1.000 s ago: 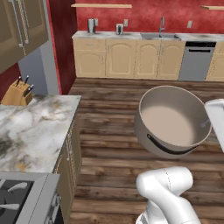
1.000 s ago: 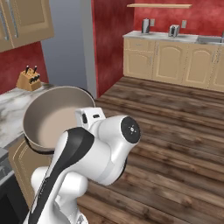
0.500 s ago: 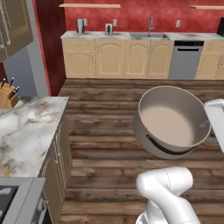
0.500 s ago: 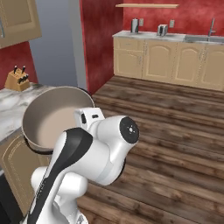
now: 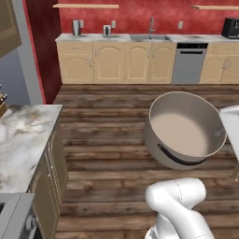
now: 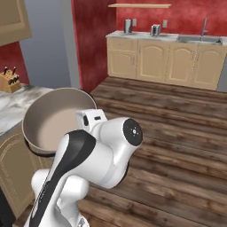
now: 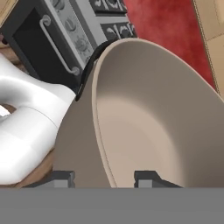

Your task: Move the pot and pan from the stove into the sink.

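A brownish-grey pot with no lid on it hangs tilted over the wood floor, its pale inside facing the cameras. It is the same pot beside the arm's white hand. My gripper is shut on the pot, one fingertip on each side of its wall at the rim. The stove with its knobs and oven door lies behind the pot in the hand view. The sink sits in the far counter under a tall faucet, and the same sink shows at the far right. No other pan is in view.
A marble-topped island stands at the left, with a knife block on it. Beige cabinets and a dishwasher line the far red wall. Open wood floor stretches between the base and that counter.
The whole picture has shifted, so the base has moved: the far counter and sink slid left in the left view and the island slid off to the left. The pot stays in the gripper.
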